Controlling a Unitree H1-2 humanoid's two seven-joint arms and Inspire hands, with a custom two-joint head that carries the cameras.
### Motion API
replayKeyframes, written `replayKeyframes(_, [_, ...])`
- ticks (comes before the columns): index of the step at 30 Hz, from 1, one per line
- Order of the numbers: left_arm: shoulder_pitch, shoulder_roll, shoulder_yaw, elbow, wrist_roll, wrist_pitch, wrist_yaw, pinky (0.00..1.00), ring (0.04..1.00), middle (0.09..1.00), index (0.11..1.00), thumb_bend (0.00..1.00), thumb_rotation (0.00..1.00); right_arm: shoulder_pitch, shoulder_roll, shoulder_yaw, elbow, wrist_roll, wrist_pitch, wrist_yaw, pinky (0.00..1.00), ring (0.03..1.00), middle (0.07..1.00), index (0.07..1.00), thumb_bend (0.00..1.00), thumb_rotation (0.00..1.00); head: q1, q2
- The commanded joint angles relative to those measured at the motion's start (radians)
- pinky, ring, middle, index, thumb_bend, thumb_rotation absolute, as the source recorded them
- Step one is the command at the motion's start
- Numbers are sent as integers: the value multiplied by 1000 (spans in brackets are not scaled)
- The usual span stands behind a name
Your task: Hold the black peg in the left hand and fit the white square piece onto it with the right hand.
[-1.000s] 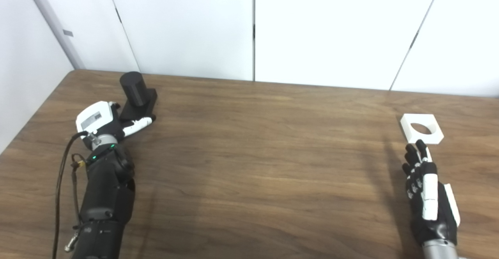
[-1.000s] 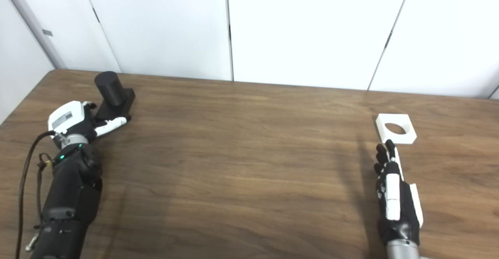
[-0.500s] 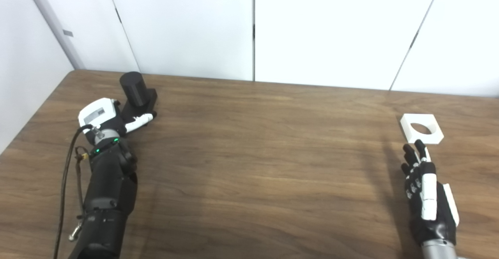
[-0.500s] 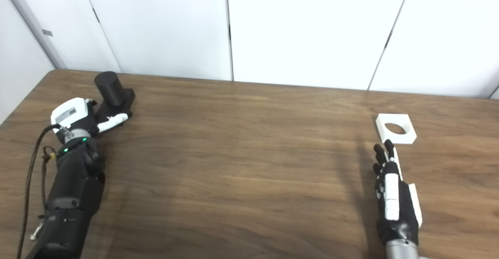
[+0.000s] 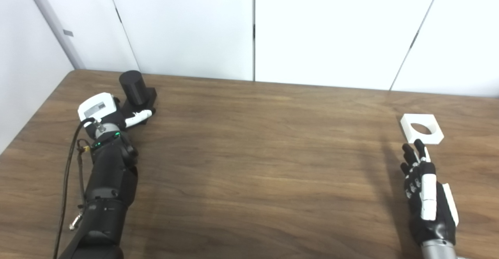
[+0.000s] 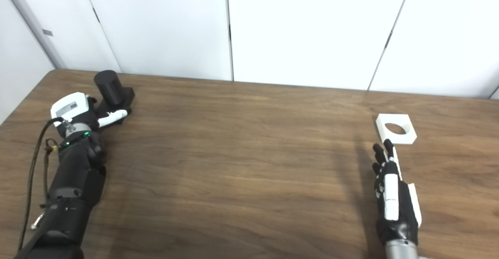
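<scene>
The left hand (image 5: 104,113) reaches toward the far left corner of the wooden table (image 5: 249,165). Its white-backed palm sits just to the left of the black peg (image 5: 134,91), and one white finger (image 5: 137,117) stretches along the near edge of the peg's square base, touching or nearly touching it. The rest of the fingers are hidden behind the hand, so whether it has closed on the peg cannot be told. The peg itself is a black cylinder standing upright on a dark square block, resting on the table just beyond and to the right of this hand.

A small grey label (image 5: 94,110) sits on the white back of the left hand; its writing is too small to read. Green lights glow at the wrist (image 5: 103,141) below it, and a black cable (image 5: 72,161) loops along the outer side of the forearm.

The right hand (image 6: 391,191) lies low over the table near the right edge, fingers extended and slightly apart, holding nothing. The white square piece (image 6: 395,128), with its round hole facing up, lies flat on the table just beyond the fingertips, apart from them.

Behind the table stand plain white wall panels (image 5: 323,29).
</scene>
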Motion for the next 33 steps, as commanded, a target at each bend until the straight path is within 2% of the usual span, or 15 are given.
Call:
replayKeyframes(1, [-38, 17, -7, 1, 12, 1, -8, 733, 839, 859, 822, 837, 700, 98, -13, 7, -16, 10, -41, 5, 1000, 994, 957, 1000, 588, 1000, 1, 0])
replayKeyframes(8, [-35, 23, -27, -1, 36, 1, -27, 680, 805, 834, 794, 831, 684, 98, -19, 9, -10, 16, -56, 14, 1000, 993, 954, 1000, 586, 1000, 1, 0])
replayKeyframes(15, [-32, 21, -48, -3, 97, 1, -44, 733, 838, 845, 794, 844, 696, 98, -17, 8, -6, 17, -59, 11, 1000, 982, 946, 1000, 569, 998, 1, 3])
replayKeyframes(17, [-30, 23, -64, 2, 126, 1, -39, 716, 826, 833, 782, 848, 695, 98, -18, 9, -8, 17, -57, 11, 1000, 978, 941, 1000, 575, 992, 1, 3])
replayKeyframes(19, [-27, 22, -72, 3, 143, 1, -35, 738, 841, 836, 780, 834, 641, 98, -21, 11, -8, 10, -61, 12, 1000, 983, 946, 1000, 578, 999, 1, 3])
replayKeyframes(25, [-23, 22, -90, 3, 163, 1, -48, 786, 860, 851, 789, 801, 615, 101, -21, 13, -12, 12, -57, 14, 1000, 983, 946, 1000, 564, 1000, -2, 6])
replayKeyframes(28, [-24, 24, -96, 12, 156, 1, -35, 778, 851, 842, 780, 788, 594, 101, -23, 16, -14, 11, -56, 17, 1000, 984, 950, 1000, 565, 1000, -2, 6])
replayKeyframes(33, [-20, 29, -106, 15, 115, 1, 4, 755, 834, 823, 724, 745, 499, 101, -25, 17, -14, 24, -50, 23, 1000, 984, 959, 1000, 567, 1000, -4, 6])
